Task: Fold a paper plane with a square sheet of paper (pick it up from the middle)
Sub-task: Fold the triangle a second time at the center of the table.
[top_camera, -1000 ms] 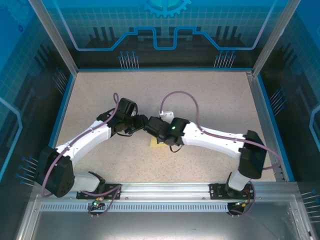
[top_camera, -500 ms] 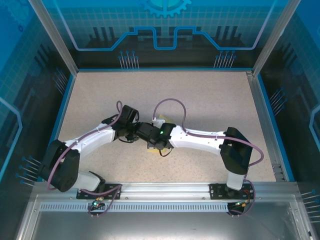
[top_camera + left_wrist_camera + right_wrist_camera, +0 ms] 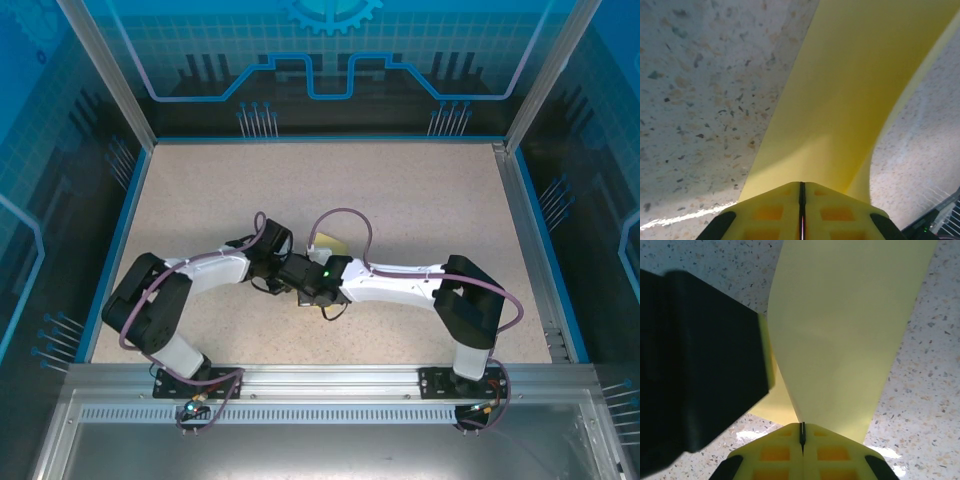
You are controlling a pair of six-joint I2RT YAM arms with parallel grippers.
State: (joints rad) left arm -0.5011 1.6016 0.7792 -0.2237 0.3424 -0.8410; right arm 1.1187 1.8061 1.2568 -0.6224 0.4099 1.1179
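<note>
The left gripper (image 3: 801, 186) has its yellow fingers pressed together on the paper (image 3: 840, 100), which runs out from between the tips and spreads ahead and to the right of them in a broad band, its right edge curling up off the table (image 3: 700, 90). The right gripper (image 3: 802, 426) is likewise clamped on the paper (image 3: 845, 325): the sheet leaves the seam between its fingers and widens away ahead of it, lifted over the table (image 3: 925, 380), with another yellow layer showing lower down to the left of the tips. Just left of that gripper and close to the paper stands a blurred black block (image 3: 700, 370). From above, the left gripper (image 3: 283, 272) and right gripper (image 3: 300, 276) meet tip to tip, and a small piece of paper (image 3: 328, 243) shows just beyond the right wrist.
</note>
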